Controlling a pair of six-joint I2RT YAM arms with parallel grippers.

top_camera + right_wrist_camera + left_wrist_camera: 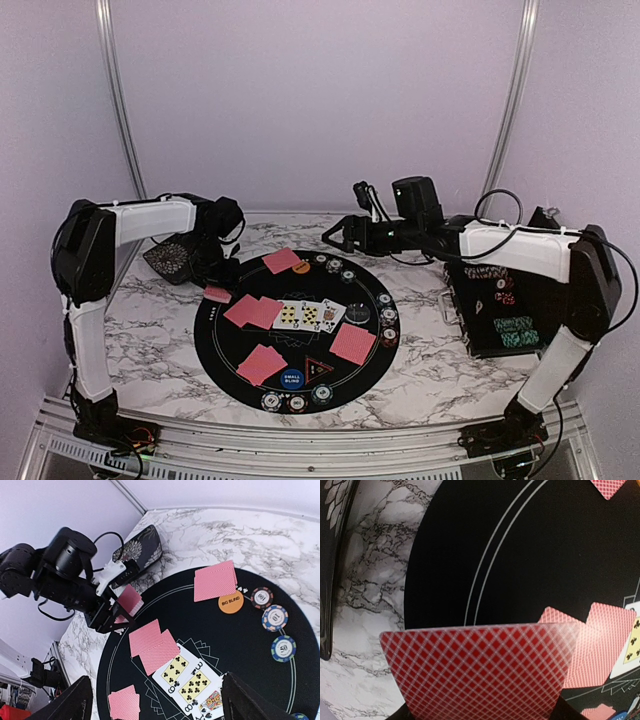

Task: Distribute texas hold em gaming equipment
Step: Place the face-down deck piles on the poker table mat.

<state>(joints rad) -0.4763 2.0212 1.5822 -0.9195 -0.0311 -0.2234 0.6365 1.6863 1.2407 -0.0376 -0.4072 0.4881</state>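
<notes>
Clamped in the left claw point(117, 612), a red-backed card point(480, 670) hangs flat just over the left rim of the round black mat point(225, 335), above the marble surface point(150, 320); a dark patterned pouch point(170, 260) lies just beyond it at far left. On the mat, moving right, sit a left pair of face-down cards point(255, 311), a near pair point(262, 363) beside the blue button point(291, 378), and a far pair point(282, 261) touching the orange button point(301, 266). A row of face-up cards point(310, 315) fills the middle, with the black triangular marker point(319, 368) nearer. Further right lie the dark-grey button point(358, 313), another face-down pair point(353, 343) and striped chips point(388, 315) along the rim. The right claw point(345, 235) hovers wide and empty above the mat's far side. A black chip case point(500, 300) sits at far right.
</notes>
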